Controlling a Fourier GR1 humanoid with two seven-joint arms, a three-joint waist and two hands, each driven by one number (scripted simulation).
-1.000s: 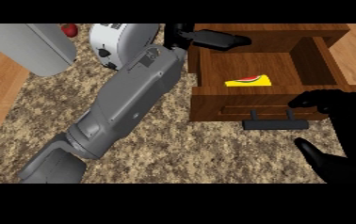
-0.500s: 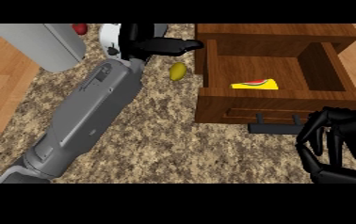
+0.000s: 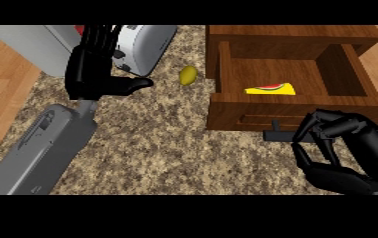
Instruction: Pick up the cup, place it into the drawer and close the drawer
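The wooden drawer [image 3: 229, 72] stands open at the upper right. Inside it a yellow cup [image 3: 270, 88] with a red and green mark lies on its side. My left hand [image 3: 94, 72] is open over the counter at the upper left, fingers straight and pointing away, thumb out to the right, well left of the drawer. My right hand [image 3: 334, 144] is at the lower right in front of the drawer, its fingers curled over the right part of the dark drawer handle [image 3: 277, 135], which they partly hide.
A silver toaster [image 3: 148, 46] stands at the back, just right of my left hand. A grey appliance [image 3: 33, 47] sits at the far left. A small yellow-green fruit [image 3: 188, 75] lies on the granite counter [image 3: 170, 147] between toaster and drawer.
My left hand has drawn back from the drawer to the left, empty, while the cup stays inside. My right hand has moved left and curled onto the drawer handle.
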